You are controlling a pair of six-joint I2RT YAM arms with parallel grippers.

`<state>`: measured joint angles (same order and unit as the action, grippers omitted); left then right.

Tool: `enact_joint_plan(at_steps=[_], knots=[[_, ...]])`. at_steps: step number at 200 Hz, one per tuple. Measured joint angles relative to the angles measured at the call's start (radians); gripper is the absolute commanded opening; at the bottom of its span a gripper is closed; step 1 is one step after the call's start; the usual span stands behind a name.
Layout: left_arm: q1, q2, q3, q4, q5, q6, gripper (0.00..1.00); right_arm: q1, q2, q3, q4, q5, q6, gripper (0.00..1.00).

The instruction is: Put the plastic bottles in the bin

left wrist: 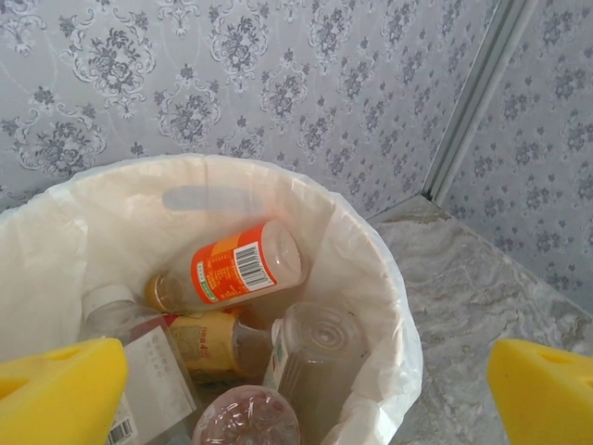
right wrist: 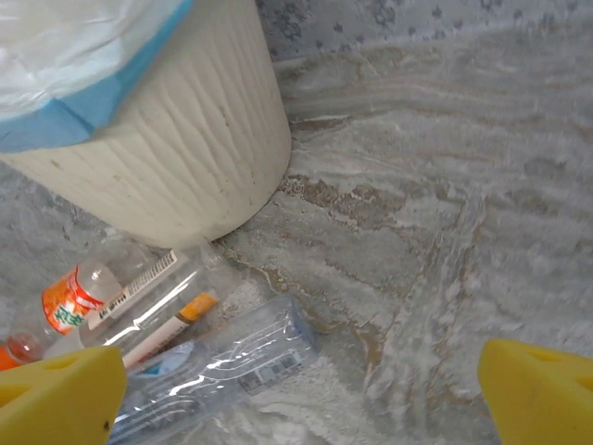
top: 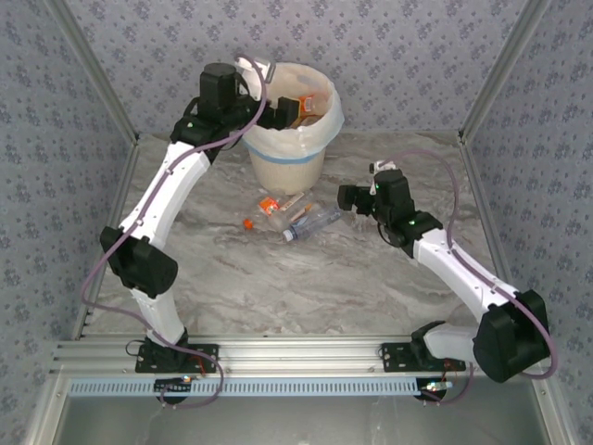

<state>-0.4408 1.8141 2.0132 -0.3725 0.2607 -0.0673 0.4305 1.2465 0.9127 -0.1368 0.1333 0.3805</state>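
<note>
Left wrist view: the left fingers [left wrist: 60,389] are spread wide and empty above the bin [left wrist: 371,269]. Several plastic bottles [left wrist: 315,343] lie inside it, with an orange-labelled bottle [left wrist: 236,269] uppermost. Right wrist view: the right fingers [right wrist: 56,399], likewise spread and empty, hang over the table [right wrist: 445,185] near loose bottles [right wrist: 222,357] lying just beside the bin's base.
</note>
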Motion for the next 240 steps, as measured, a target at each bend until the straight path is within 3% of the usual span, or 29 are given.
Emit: enact_joint_plan(at_steps=[74, 125, 176, 208, 240], knots=[[0.0, -0.211, -0.347, 0.202, -0.045, -0.15, 1.0, 0.052, 0.103, 0.022, -0.059, 0.041, 0.335, 1.0], [0.001, -0.448, -0.606, 0.266, -0.138, -0.225, 0.99, 0.106, 0.142, 0.045, -0.085, 0.062, 0.497, 1.0], [0.033, -0.657, -0.841, 0.267, -0.288, -0.317, 1.0, 0.155, 0.289, 0.058, -0.076, 0.094, 0.69, 1.0], [0.085, -0.684, -0.897, 0.219, -0.334, -0.351, 1.0, 0.176, 0.388, 0.12, -0.1, 0.113, 0.783, 0.98], [0.126, -0.709, -0.944, 0.182, -0.352, -0.381, 1.0, 0.189, 0.455, 0.176, -0.104, 0.137, 0.859, 0.9]])
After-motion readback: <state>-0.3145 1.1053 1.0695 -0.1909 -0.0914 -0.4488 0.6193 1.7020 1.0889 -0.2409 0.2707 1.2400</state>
